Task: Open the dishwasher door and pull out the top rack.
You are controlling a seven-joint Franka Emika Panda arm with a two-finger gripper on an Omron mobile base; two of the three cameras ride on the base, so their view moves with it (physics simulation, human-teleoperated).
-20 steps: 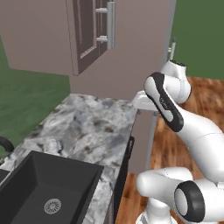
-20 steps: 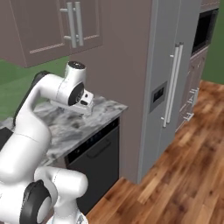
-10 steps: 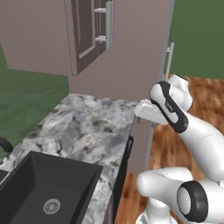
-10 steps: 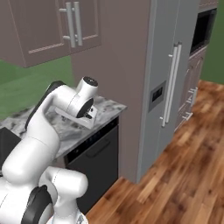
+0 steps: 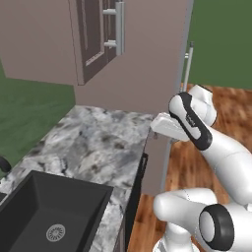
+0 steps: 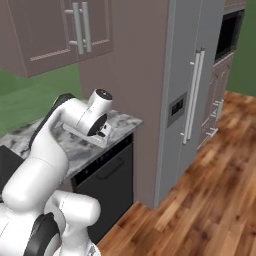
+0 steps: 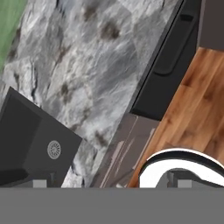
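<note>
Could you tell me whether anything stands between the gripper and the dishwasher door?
Nothing visible does. The gripper hangs over the marble counter's front edge, and the dishwasher door, shut, lies just below with open air and bare floor before it.

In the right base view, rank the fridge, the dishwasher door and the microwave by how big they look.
1. Fridge, largest by far.
2. Dishwasher door, clearly smaller.
3. Microwave, smallest as seen, though it sits farther from the camera and is partly hidden behind the fridge, so its true size is unsure.
</note>
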